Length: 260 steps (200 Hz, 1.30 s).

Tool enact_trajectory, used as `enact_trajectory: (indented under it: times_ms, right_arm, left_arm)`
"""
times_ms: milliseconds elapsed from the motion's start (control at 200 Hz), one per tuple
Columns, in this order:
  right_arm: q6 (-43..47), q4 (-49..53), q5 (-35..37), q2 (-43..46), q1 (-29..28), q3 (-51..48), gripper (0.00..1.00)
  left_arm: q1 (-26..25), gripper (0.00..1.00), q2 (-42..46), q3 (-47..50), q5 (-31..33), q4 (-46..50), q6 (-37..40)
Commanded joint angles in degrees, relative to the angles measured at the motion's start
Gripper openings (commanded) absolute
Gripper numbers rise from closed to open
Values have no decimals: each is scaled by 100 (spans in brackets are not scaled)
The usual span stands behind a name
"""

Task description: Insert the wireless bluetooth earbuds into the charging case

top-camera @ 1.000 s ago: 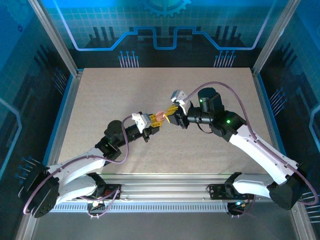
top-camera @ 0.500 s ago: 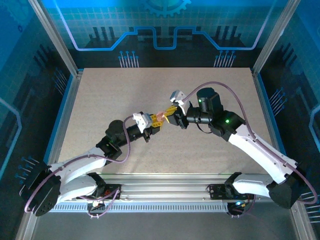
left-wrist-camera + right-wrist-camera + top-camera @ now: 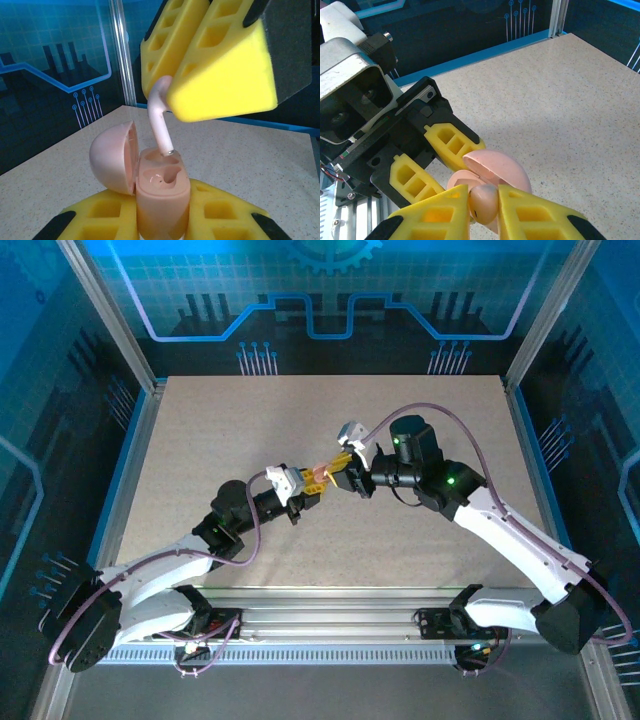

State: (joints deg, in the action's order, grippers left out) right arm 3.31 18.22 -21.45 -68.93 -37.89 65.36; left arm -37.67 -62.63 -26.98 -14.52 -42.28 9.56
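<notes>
Our left gripper [image 3: 310,481] clamps the open case [image 3: 162,200]; our right gripper [image 3: 484,201] pinches a pink earbud [image 3: 159,120], its stem tip at the case's opening. If we push it in tilted, it could jam or twist loose.

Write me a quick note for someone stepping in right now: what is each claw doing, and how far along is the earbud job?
Left gripper: shut on the pink case, held upright with its lid open.
Right gripper: shut on a pale pink earbud, stem pointing down.
Where things are: the stem tip is at the mouth of the far socket, not seated. The near socket is empty.
Done: case open, earbud lined up.
Left: push this earbud fully in, then fill the near socket.
</notes>
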Motion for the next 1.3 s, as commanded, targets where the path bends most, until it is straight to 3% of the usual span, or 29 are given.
enact_trajectory:
  times_ms: [0,790,1296]
  right_arm:
    - [97,116,17,-11,-87,38,19]
    - [420,577,408,-198,-266,231,19]
    - [463,754,502,25,-286,328,20]
  left_arm:
    - [-47,15,74,-227,79,-210,50]
    - [-56,15,215,-272,109,-122,79]
    - [-113,15,261,-299,231,361,727]
